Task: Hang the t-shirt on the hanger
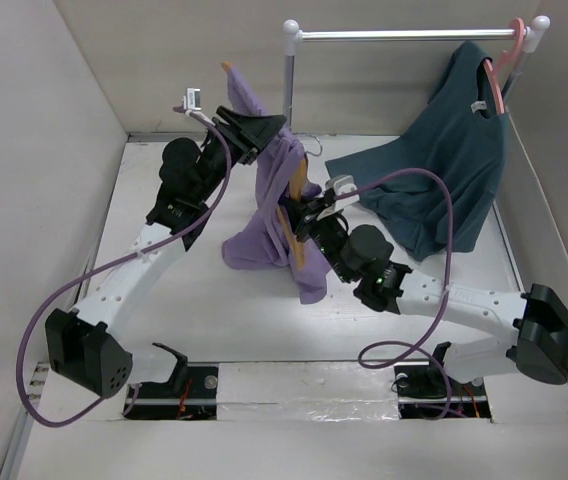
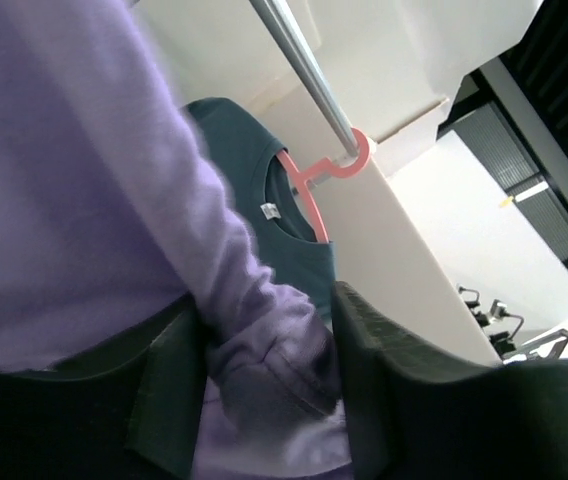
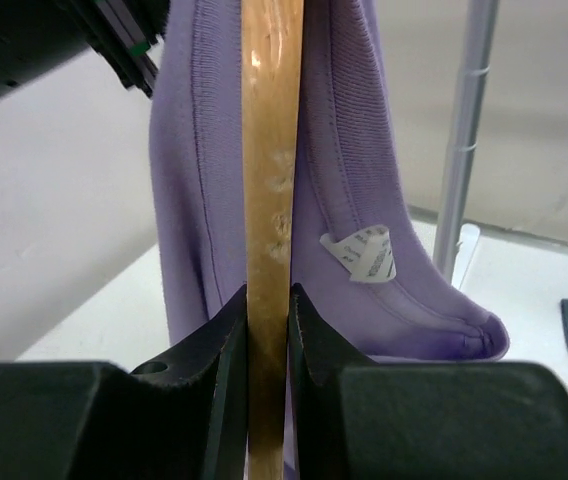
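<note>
- Your t-shirt (image 1: 262,195) hangs bunched and lifted above the table (image 1: 214,320), draped over the hanger (image 3: 269,150), whose wooden arm stands nearly upright inside the fabric.
- Your right gripper (image 3: 267,310) is clamped on that wooden arm, with a finger pressing each side. The purple cloth and its white label (image 3: 359,250) hang just beyond the fingertips.
- Your left gripper (image 2: 269,350) is closed partway around a thick fold of the shirt at the garment's top.
- Past the left gripper, a teal shirt (image 2: 264,190) on a pink hanger (image 2: 309,185) hangs from the metal rail (image 2: 304,65).
</note>
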`<state>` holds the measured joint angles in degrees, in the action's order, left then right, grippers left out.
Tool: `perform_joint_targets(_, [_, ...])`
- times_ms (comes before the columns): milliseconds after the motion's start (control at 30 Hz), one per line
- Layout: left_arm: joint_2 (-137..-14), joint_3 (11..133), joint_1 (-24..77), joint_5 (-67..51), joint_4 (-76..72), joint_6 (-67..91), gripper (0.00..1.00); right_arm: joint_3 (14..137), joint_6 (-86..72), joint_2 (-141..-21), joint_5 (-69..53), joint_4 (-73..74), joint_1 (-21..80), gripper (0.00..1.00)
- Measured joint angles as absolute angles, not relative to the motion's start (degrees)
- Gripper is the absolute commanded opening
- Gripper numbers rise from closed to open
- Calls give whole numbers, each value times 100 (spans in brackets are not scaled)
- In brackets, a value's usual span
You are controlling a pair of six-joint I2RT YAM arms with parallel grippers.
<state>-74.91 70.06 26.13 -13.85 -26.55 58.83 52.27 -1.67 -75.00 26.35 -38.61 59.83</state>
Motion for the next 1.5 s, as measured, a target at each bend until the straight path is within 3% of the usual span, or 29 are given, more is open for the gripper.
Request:
perform_joint_targets(167, [-7054,6495,2665,-1448,-2993,6010,10,5162,-263,-7749,2641,-3776,6099,0])
perform_joint_targets(200, [-6978,6383,2668,-1385,-3015,6016,0,5146,-272,-7791,2659,-3817,6132,0])
perform_joint_targets(667, [-6626,5229,2615,-1278,-3719,6064,0,4746,-451,-7813,2790,-3732,6368,1])
perform_joint_targets(800, [-6611,5120,2613,-1288,-3787,6125,0,4665,-534,-7771,2786,-3686,6381,36])
perform_joint_targets(1000, [-6523,5024,2615,-1494,-3750,6112,0,4423,-766,-7190,2574,-3669,6423,68])
perform_joint_targets(1100, [-6464,4821,2600,-1758,-3804,6088,0,4285,-908,-6740,2443,-3673,6423,75])
perform_joint_targets(1200, [-6466,4764,2523,-1990,-3798,6189,0,4016,-1046,-6309,2362,-3632,6423,76])
perform_joint_targets(1267, [-6466,4764,2477,-2086,-3885,6259,0,3743,-1153,-6003,2329,-3546,6423,75])
perform_joint_targets(1333, [-6466,4764,2449,-2150,-3979,6311,0,3437,-1264,-5645,2322,-3358,6423,65])
perform_joint_targets(1367, [-6466,4764,2434,-2189,-4007,6329,0,3286,-1326,-5472,2324,-3260,6423,50])
perform_joint_targets(1400, [-6466,4764,2432,-2213,-4034,6348,0,3164,-1378,-5325,2327,-3162,6423,20])
perform_joint_targets(1433, [-6471,4764,2429,-2235,-4064,6368,0,3048,-1411,-5207,2329,-3074,6420,7])
perform_joint_targets(1467, [-6473,4764,2429,-2257,-4097,6396,0,2939,-1483,-5113,2333,-3026,6412,0])
perform_joint_targets(1500, [-6475,4766,2429,-2272,-4125,6427,0,2829,-1531,-5043,2338,-2978,6412,0])
